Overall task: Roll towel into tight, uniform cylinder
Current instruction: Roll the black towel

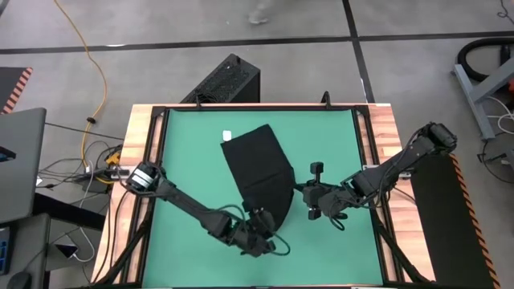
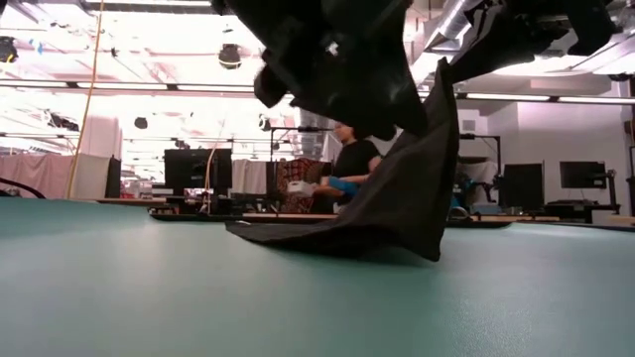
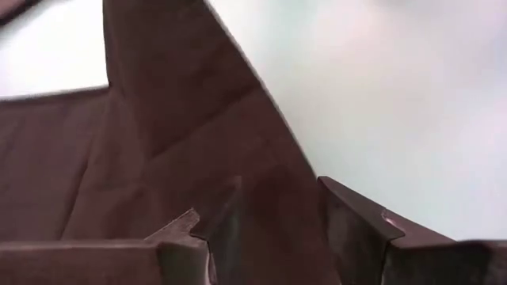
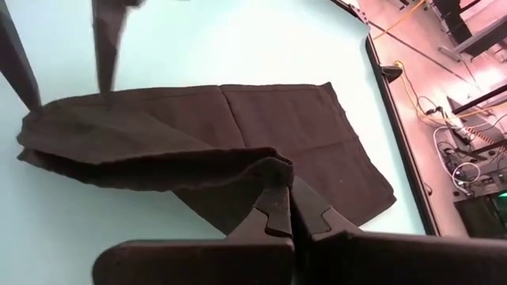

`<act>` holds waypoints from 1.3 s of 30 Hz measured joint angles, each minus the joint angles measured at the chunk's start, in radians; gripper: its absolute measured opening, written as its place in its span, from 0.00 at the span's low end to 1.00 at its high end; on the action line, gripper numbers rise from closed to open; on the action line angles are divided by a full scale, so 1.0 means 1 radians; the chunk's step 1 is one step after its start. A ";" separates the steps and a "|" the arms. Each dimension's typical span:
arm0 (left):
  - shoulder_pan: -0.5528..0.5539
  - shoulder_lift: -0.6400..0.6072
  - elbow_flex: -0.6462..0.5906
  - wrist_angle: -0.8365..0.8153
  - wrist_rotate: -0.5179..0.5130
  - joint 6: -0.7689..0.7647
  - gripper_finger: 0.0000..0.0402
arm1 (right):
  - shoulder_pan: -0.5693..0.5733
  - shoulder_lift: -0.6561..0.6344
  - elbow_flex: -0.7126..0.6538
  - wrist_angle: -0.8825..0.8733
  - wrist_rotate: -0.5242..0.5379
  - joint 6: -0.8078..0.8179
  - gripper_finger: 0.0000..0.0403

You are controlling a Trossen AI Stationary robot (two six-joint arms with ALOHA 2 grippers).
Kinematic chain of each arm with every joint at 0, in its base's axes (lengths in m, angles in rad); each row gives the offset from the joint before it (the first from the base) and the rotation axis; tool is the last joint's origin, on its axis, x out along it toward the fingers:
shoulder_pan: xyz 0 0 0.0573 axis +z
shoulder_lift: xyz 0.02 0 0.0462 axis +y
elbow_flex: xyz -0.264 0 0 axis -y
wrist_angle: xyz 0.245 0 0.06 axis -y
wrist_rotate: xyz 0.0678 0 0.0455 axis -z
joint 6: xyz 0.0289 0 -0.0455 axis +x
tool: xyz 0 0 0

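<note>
Both arms reach over the green mat [image 1: 185, 160] on the counter in the high view, with the black towel [image 1: 259, 164] lying mid-mat, white tag [image 1: 226, 136] at its far corner. Low view: one towel edge is pulled up off the mat, a person [image 2: 349, 164] sits behind. Left wrist view: left claw [image 3: 273, 229] has its fingers spread, cloth between them. Right wrist view: right claw [image 4: 289, 212] is pinched tight on a towel corner.

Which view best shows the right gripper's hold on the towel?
The right wrist view: the right gripper has its jaws shut on the towel edge. The high view shows it small, the low view only lifted cloth, the left wrist view just cloth.
</note>
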 joint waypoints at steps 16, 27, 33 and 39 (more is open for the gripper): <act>0.003 -0.001 0.088 -0.129 -0.110 0.026 0.39 | -0.177 0.097 0.000 0.135 -0.030 -0.036 0.00; 0.016 0.025 0.035 -0.039 -0.119 -0.120 0.39 | -0.268 0.163 0.000 0.247 -0.121 -0.143 0.00; 0.014 0.157 0.114 -0.050 -0.083 -0.113 0.39 | -0.286 0.162 0.001 0.284 -0.140 -0.164 0.00; 0.004 0.236 0.232 -0.174 -0.144 -0.112 0.39 | -0.324 0.162 0.001 0.280 -0.174 -0.161 0.00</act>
